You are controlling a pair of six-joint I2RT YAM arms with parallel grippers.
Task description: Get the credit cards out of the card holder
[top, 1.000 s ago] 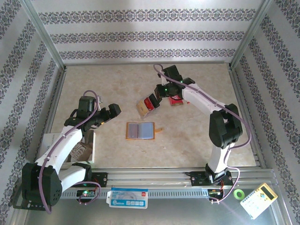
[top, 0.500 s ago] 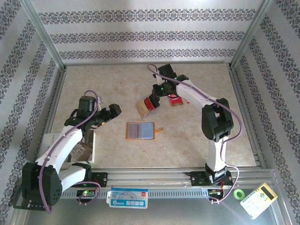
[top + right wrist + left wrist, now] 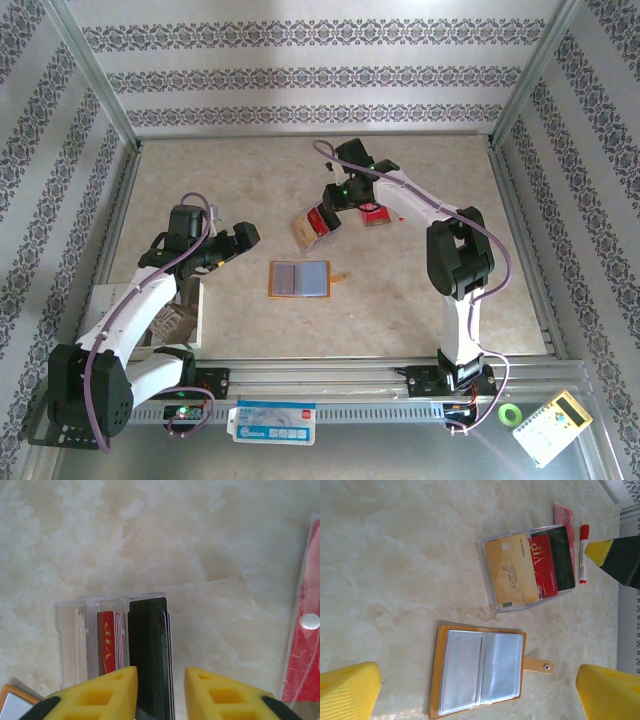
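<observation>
Arms both extended; right gripper (image 3: pixel 156 674) spread astride black card (image 3: pixel 148 637), left gripper (image 3: pixel 241 238) spread near card holder (image 3: pixel 299 279).

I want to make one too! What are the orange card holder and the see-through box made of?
Card holder: probably matte orange leather or imitation, with glossy plastic pockets reflecting light. See-through box: likely hard clear plastic; cards show through.

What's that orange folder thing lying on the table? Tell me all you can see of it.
The card holder lies open and flat on the table: a thin orange cover lined with grey-blue clear pockets that look empty. A small orange tab with a stud sticks out from one edge. Only the table touches it; a clear box of cards stands beyond.
</observation>
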